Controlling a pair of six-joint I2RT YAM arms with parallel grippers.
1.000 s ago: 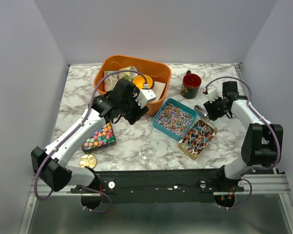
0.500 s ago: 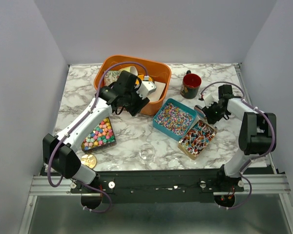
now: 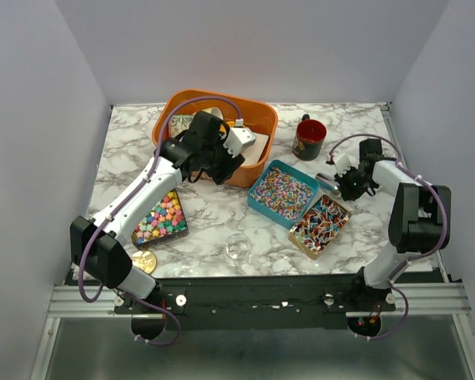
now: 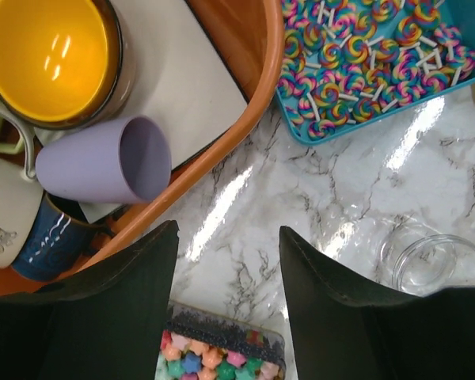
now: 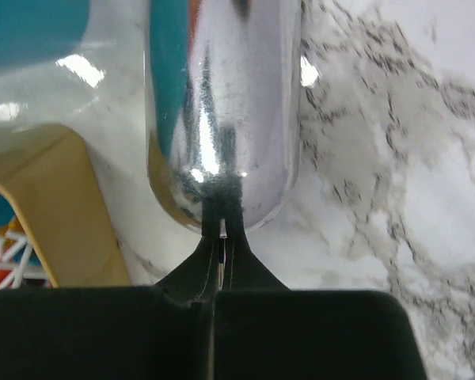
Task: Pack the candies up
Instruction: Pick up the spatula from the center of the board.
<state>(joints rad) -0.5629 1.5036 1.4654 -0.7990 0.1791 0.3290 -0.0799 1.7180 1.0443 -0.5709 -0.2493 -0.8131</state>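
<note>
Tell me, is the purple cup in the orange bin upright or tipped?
Tipped: the purple cup lies on its side in the orange bin, mouth facing sideways.

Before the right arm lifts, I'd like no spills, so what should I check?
1. Right gripper shut on the spoon handle: ok.
2. Teal tray of candies lying flat beside the spoon: ok.
3. Left gripper open, holding nothing: ok.
4. Left gripper away from the spoon, over the orange bin rim: ok.
5. Glass jar uncovered: ok.
</note>
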